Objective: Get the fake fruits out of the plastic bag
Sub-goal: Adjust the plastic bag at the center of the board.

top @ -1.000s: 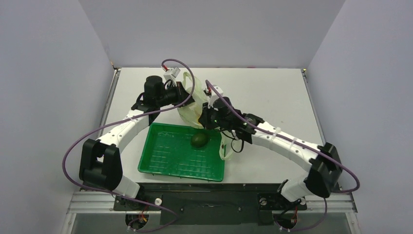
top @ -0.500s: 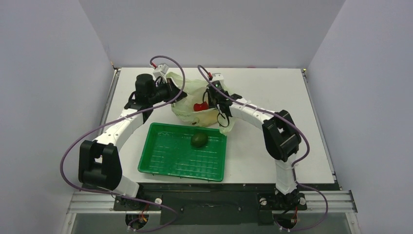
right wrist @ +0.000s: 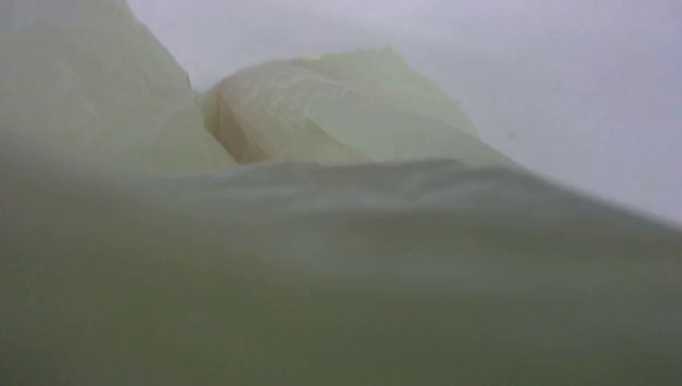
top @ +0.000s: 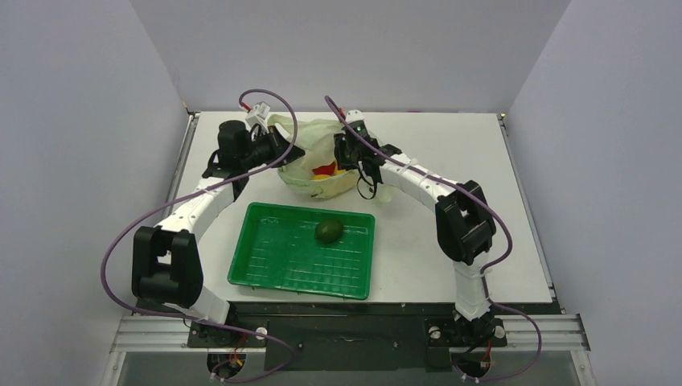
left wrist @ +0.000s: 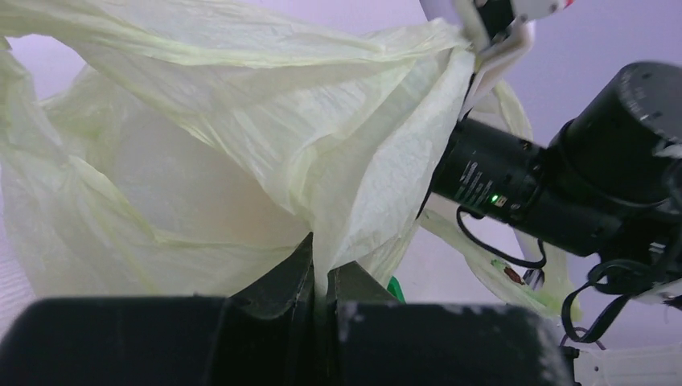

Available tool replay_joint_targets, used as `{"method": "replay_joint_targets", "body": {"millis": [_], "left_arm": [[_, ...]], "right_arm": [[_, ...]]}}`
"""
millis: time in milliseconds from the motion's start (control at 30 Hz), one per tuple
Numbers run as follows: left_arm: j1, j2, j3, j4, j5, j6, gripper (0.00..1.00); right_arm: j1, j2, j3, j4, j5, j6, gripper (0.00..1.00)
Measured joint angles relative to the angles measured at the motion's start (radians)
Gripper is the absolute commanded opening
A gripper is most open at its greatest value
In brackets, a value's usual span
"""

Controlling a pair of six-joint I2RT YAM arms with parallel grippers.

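Aluminium rail [top: 338, 331] along the near edge, with both arm bases bolted on it. Past that is a white matte tabletop [top: 482, 153], running back to the rear wall.

The green tray [top: 241, 269] is rigid with a ribbed floor. It sits nearest on the table, a bit left of centre. The dark green fruit [top: 328, 231] lies in the tray near its far right corner, touching only the tray.

Just behind the tray's far rim is the plastic bag [top: 318, 190], thin pale yellow-green film. It is slumped on the table with its mouth pulled up between the two arms. A strip of it trails onto the table at the right. The red fruit [top: 325, 170] shows inside the bag with a bit of yellow-orange beside it; can't tell which fruit that is.

Left gripper [left wrist: 319, 277]: jaws pinched together on a fold of bag film, which is lifted and stretched above them.

Right gripper [top: 341, 155]: at the bag mouth from the right, fingertips buried in film. Its wrist view is nothing but blurred bag. The jaws are slightly apart and opening; can't tell if anything is in them.

Far side: plain pale lavender-grey walls [top: 362, 48] close in on three sides.
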Motion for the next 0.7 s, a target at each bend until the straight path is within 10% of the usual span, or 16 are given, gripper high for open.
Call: {"method": "replay_joint_targets", "body": {"millis": [700], "left_arm": [[0.007,0.03,-0.003,0.017,0.029,-0.032,0.0]], "right_arm": [[0.062,0.025,-0.103,0.095,-0.125,0.045,0.74]]}}
